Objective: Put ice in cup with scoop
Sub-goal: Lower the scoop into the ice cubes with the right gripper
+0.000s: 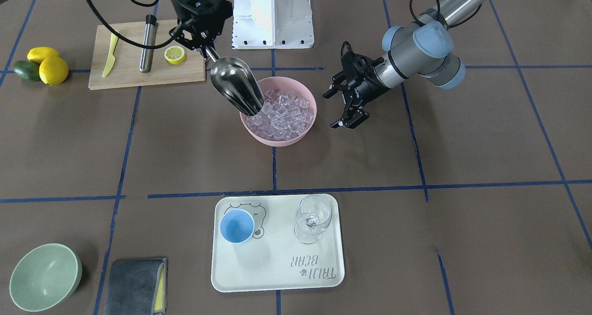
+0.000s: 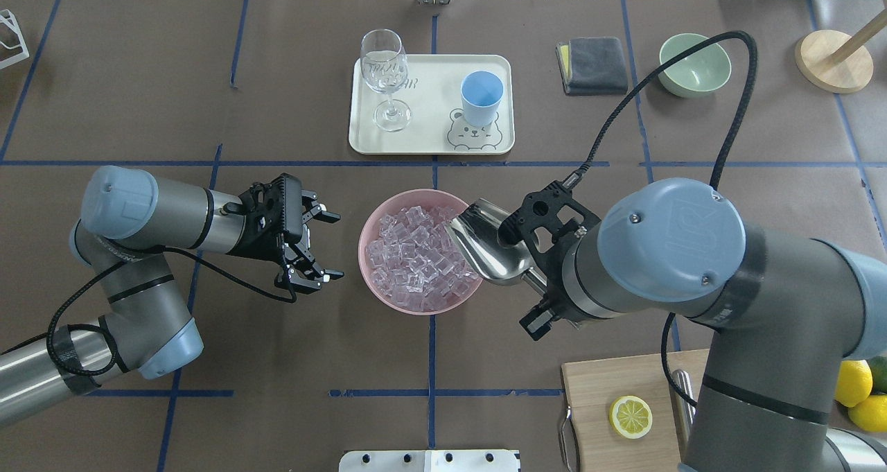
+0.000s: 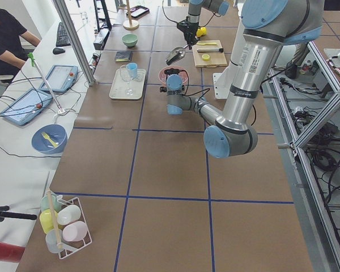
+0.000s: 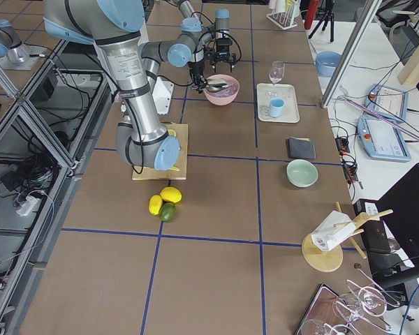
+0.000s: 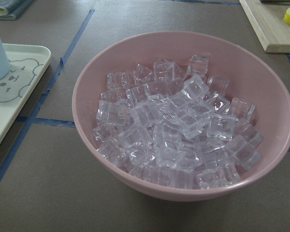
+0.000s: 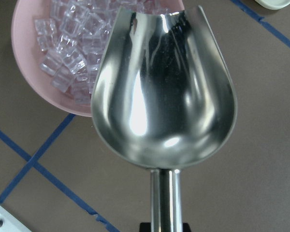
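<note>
The ice (image 2: 416, 257) fills a pink bowl (image 2: 367, 250) at the table's middle; it also shows in the left wrist view (image 5: 179, 130). My right gripper (image 1: 203, 46) is shut on the rod handle of the steel scoop (image 1: 236, 90). The scoop tilts down, its mouth over the bowl's rim at the ice. The trough is empty in the right wrist view (image 6: 164, 96). My left gripper (image 2: 331, 245) is open and empty, beside the bowl and apart from it. The light-blue cup (image 2: 481, 96) stands upright and empty on the cream tray (image 2: 429, 105).
A clear wine glass (image 2: 384, 77) stands on the tray beside the cup. A cutting board (image 1: 129, 74) holds a lemon half (image 1: 175, 54), a steel cylinder (image 1: 148, 42) and a yellow knife. A green bowl (image 1: 44, 275) and grey cloth (image 1: 136, 285) lie beside the tray.
</note>
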`<state>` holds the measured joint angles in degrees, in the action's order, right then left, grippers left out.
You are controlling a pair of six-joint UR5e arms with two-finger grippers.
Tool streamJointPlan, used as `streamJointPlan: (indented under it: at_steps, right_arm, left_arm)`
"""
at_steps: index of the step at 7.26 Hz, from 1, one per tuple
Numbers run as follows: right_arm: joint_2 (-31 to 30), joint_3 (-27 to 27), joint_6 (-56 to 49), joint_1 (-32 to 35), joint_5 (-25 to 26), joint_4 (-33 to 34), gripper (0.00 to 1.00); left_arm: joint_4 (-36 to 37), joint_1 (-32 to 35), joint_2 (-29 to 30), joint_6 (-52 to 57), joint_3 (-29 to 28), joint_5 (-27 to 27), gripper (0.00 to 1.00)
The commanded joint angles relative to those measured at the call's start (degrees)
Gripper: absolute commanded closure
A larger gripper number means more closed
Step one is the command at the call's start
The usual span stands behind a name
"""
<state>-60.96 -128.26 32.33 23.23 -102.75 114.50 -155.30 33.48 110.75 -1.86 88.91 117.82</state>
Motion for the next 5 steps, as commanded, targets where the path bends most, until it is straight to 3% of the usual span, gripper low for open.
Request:
streamJointPlan:
  at_steps: [1, 3, 5]
  right_arm:
    - [7.1, 1.0, -11.8, 0.0, -0.2, 13.7, 1.00]
    - [16.0, 9.9, -19.6, 1.4, -3.7, 24.4, 1.00]
    - [17.4, 12.9, -24.5, 1.8, -4.5, 29.8, 1.00]
  left_arm:
    - [0.0, 0.0, 0.3, -0.1, 0.0, -0.1, 0.00]
    - [0.0, -0.1, 0.3, -0.1, -0.2, -1.1, 0.00]
    - [0.0, -0.1, 0.5, -0.1, -0.2, -1.6, 0.00]
